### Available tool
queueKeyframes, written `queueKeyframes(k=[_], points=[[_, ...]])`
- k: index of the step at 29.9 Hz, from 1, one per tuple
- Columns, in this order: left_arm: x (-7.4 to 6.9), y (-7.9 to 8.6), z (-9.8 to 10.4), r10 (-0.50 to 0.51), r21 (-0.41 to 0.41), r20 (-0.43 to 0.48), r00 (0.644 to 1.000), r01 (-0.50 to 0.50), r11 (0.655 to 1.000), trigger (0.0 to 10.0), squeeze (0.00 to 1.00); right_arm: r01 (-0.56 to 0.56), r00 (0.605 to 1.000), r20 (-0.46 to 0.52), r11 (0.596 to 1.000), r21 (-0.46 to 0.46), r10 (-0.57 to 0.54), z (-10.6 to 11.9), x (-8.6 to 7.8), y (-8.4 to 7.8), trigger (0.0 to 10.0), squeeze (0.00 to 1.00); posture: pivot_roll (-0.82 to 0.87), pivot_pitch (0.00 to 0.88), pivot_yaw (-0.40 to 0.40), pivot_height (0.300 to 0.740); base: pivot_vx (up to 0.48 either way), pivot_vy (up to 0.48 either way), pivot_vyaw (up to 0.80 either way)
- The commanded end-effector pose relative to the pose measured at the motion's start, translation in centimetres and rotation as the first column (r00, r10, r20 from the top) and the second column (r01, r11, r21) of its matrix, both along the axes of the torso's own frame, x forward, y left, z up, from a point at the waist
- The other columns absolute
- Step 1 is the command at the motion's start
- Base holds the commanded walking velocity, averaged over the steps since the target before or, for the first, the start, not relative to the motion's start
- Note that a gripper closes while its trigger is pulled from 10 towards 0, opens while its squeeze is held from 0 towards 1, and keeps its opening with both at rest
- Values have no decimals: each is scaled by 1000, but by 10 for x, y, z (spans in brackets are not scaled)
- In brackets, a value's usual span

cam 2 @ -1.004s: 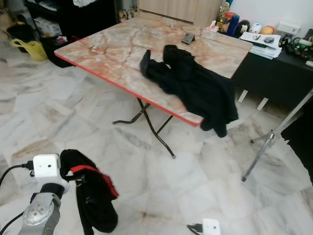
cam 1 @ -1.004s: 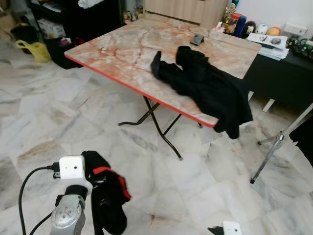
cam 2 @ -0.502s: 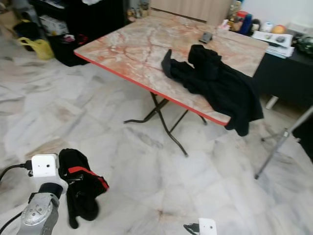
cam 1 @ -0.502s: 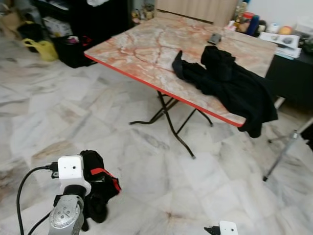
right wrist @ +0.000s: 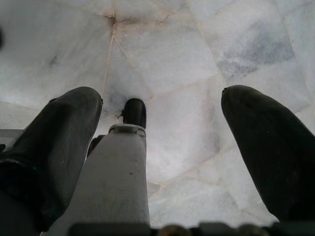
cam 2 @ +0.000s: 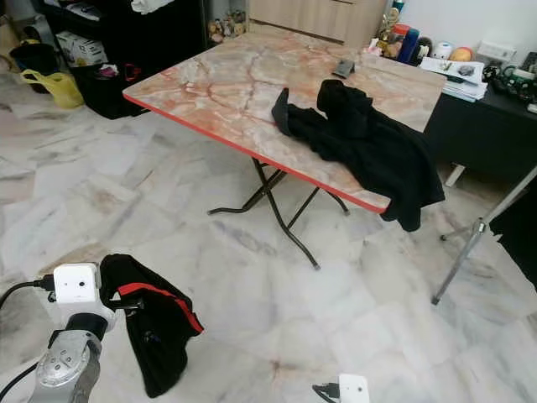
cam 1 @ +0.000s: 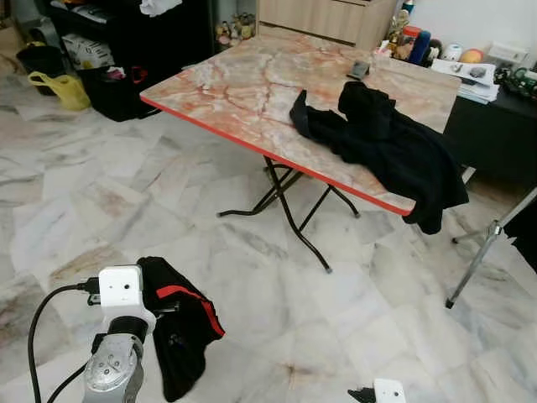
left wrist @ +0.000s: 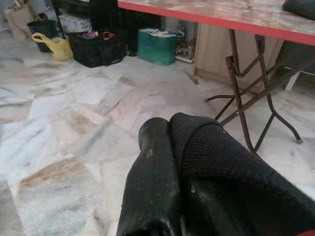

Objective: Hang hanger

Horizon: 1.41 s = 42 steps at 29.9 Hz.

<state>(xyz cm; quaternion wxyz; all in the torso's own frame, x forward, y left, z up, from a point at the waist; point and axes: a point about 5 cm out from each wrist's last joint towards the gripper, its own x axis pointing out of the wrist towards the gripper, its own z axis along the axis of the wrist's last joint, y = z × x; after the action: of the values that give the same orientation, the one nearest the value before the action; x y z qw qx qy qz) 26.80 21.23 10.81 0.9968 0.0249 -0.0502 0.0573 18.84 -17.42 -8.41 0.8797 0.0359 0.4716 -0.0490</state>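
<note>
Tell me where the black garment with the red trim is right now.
The black garment with red trim hangs from the left claw, low on the robot's left above the marble floor, short of the folding table.

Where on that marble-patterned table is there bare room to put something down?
The table's left half is bare, from its red front edge to the far side. The right part is crowded: a black garment sprawls there and hangs over the edge, with a small dark object behind it.

Left gripper [left wrist: 170,130] fingers closed on black garment above marble floor [left wrist: 74,113], near table [left wrist: 221,12].
</note>
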Motion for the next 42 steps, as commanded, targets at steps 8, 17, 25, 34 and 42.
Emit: queueKeyframes(k=[8,17,25,34,42], points=[[1,-1,8,-10,-4,39,999,10,1000,10000,0,6,1000,-20,1000,5,-6,-2,-5,-1,10000,0,97,144,-49,740,348,0,0],[1,-2,8,-11,-5,40,999,11,1000,10000,0,6,1000,-19,1000,4,-5,-2,-4,-1,10000,0,97,147,-52,740,348,0,0],[1,-2,9,-11,-4,41,999,12,1000,10000,0,8,1000,-19,1000,4,-8,-2,-4,-1,10000,0,98,148,-53,740,351,0,0],[1,-1,9,-16,4,39,999,16,1000,10000,0,16,1000,-19,1000,5,-16,-2,-4,-1,10000,0,99,149,-50,740,349,0,0],[1,-1,10,-19,3,41,999,19,1000,10000,0,3,999,-36,1000,-2,-3,-3,-5,-1,10000,0,104,149,-50,740,174,0,-569]])
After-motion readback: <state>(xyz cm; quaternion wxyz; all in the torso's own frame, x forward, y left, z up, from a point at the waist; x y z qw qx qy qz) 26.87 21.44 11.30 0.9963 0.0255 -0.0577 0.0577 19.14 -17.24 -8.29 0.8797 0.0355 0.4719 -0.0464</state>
